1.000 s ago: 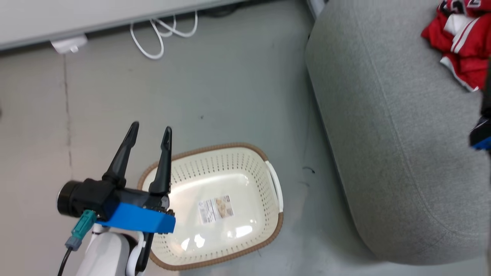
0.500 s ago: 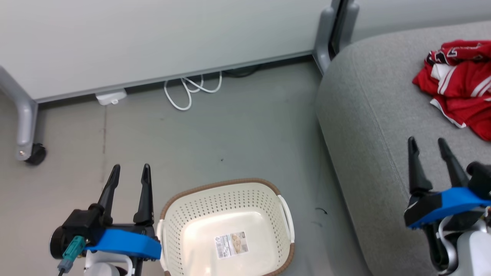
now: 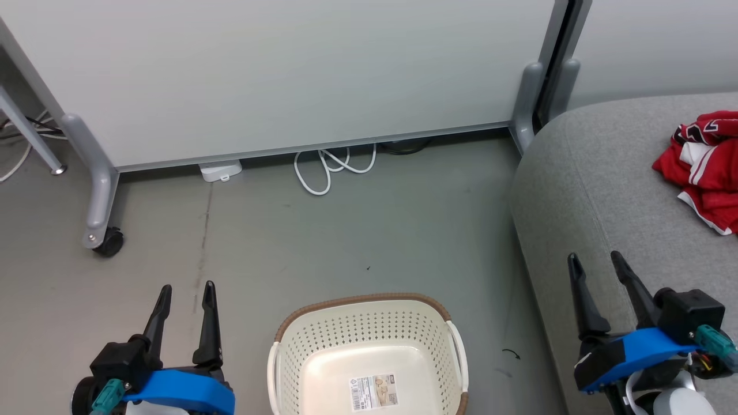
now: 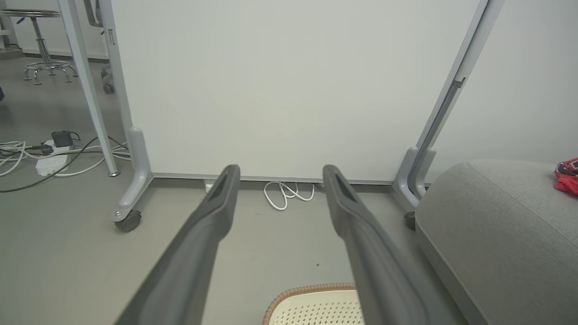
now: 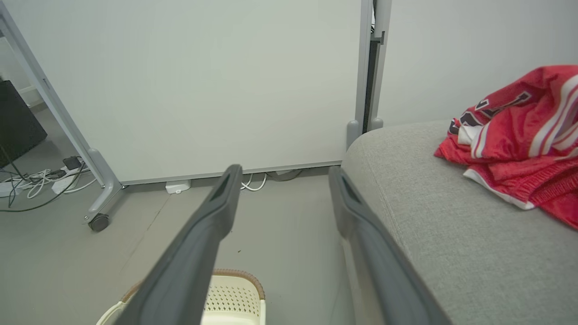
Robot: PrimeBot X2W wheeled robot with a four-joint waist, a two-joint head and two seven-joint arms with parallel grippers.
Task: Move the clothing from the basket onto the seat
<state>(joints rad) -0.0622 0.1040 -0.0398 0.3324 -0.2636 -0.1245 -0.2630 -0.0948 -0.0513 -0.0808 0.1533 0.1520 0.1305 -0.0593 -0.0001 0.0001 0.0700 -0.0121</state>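
While the clothing [image 3: 706,167] lay bunched in a red heap on the seat [image 3: 605,202], both sets of jaws stood wide apart and held nothing. The right jaws hung above the seat near its edge. Their fingers [image 3: 583,302] pointed up the head view, and the clothing lay well ahead of them and to their right, clear of both tips. The left jaws hovered over the floor [image 3: 346,242] just left of the basket [image 3: 369,325], far from the clothing. The basket sat on the floor between the two arms, beside the seat, with a label [image 3: 373,392] on its bottom.
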